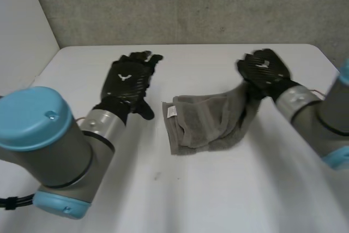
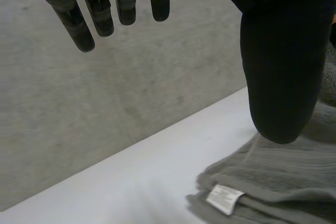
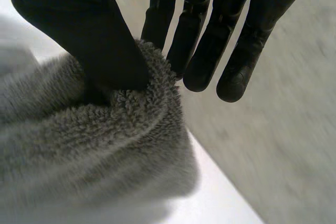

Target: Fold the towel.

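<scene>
A grey towel (image 1: 210, 121) lies crumpled and partly folded at the table's middle, a white label (image 1: 171, 112) at its left edge. My right hand (image 1: 264, 69) holds the towel's right corner lifted off the table. In the right wrist view the thumb (image 3: 94, 40) pinches the towel's edge (image 3: 94, 145) against the fingers. My left hand (image 1: 128, 80) hovers just left of the towel with straight fingers (image 2: 84, 19), touching nothing. Beside its thumb (image 2: 283, 77) I see the towel (image 2: 283, 182) and its label (image 2: 224, 199).
The white table (image 1: 218, 189) ends at a grey wall (image 1: 191, 4) behind. My two forearms come in from the front left and the right edge. Bare tabletop lies in front of the towel.
</scene>
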You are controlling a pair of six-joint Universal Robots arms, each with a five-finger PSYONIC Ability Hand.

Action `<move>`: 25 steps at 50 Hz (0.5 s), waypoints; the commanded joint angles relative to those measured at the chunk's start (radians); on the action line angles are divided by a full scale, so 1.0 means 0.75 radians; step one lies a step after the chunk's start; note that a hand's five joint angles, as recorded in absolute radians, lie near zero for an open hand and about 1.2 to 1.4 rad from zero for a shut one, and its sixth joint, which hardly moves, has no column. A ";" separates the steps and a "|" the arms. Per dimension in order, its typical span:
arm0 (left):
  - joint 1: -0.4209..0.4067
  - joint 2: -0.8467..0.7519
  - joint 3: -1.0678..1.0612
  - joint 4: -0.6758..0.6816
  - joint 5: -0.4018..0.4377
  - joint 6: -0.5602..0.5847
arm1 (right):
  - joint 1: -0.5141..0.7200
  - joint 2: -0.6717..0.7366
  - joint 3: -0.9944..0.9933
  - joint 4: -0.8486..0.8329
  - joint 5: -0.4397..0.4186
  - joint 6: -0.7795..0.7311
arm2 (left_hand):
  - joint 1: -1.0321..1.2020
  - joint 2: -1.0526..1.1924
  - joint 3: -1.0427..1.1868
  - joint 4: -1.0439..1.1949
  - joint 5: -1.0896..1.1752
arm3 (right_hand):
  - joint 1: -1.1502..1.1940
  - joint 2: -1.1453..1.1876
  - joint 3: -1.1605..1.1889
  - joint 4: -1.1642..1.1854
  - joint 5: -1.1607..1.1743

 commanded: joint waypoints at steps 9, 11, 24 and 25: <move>0.063 0.049 -0.027 -0.029 -0.032 -0.010 | 0.423 0.243 -0.030 0.062 -0.090 -0.042 | -0.006 0.001 0.000 -0.001 -0.039 | 0.206 0.033 0.018 0.007 0.125; 0.056 0.043 -0.006 -0.023 -0.028 -0.021 | 0.418 0.218 -0.032 0.072 -0.078 -0.046 | -0.006 0.001 0.000 -0.001 -0.039 | -0.382 -0.555 -0.570 -0.581 -0.463; 0.024 -0.258 0.356 -0.041 -0.024 -0.282 | 0.145 -0.096 0.083 0.126 0.010 0.297 | 0.026 0.032 0.031 0.031 -0.007 | -1.165 -1.338 -1.353 -1.364 -1.246; 0.016 -0.303 0.386 -0.045 -0.021 -0.291 | 0.098 -0.119 0.085 0.128 0.008 0.368 | 0.033 0.040 0.039 0.038 0.000 | -1.165 -1.338 -1.353 -1.364 -1.246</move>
